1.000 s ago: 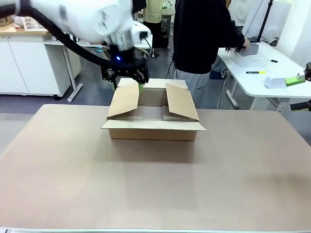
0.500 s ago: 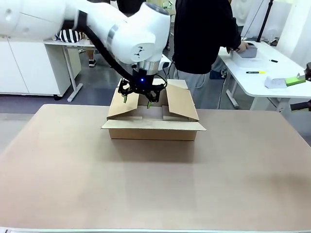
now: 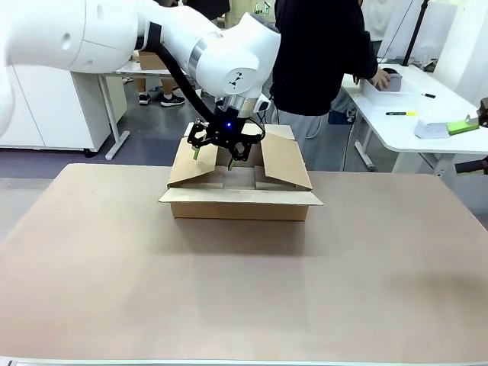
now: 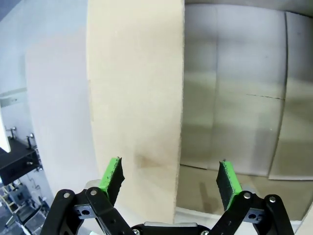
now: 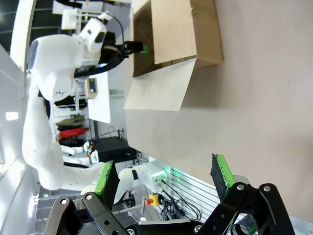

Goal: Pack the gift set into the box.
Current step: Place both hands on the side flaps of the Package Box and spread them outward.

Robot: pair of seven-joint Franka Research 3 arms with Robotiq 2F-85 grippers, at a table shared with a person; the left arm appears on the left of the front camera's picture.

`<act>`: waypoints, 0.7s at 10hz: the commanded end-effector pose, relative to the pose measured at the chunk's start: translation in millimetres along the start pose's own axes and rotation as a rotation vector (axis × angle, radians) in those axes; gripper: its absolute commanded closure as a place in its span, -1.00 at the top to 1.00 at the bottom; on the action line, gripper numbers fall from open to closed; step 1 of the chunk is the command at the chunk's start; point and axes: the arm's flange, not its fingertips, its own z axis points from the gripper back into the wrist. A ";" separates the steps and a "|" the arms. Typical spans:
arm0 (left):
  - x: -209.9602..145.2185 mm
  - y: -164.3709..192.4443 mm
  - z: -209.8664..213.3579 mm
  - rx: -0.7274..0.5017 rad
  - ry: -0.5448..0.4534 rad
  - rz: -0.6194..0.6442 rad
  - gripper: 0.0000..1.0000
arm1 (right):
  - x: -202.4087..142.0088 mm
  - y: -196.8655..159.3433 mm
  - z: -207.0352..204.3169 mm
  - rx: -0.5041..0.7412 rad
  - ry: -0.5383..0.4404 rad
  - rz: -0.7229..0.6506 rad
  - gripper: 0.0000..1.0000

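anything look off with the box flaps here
Yes: on the box, both side flaps lean inward over the opening instead of folding out, partly blocking it. The left claw hangs open over the left-hand flap's inner edge. No damage shows.
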 end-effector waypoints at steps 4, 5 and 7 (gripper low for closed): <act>2.1 0.4 -2.9 0.229 -0.007 0.021 1.00 | -0.3 0.0 -1.5 0.022 -0.005 0.014 1.00; 1.5 3.6 -3.1 0.263 -0.010 0.029 1.00 | -0.3 0.0 -1.5 0.022 -0.005 0.014 1.00; 0.1 15.4 5.5 0.298 -0.043 0.051 1.00 | -0.3 0.0 -1.5 0.022 -0.005 0.014 1.00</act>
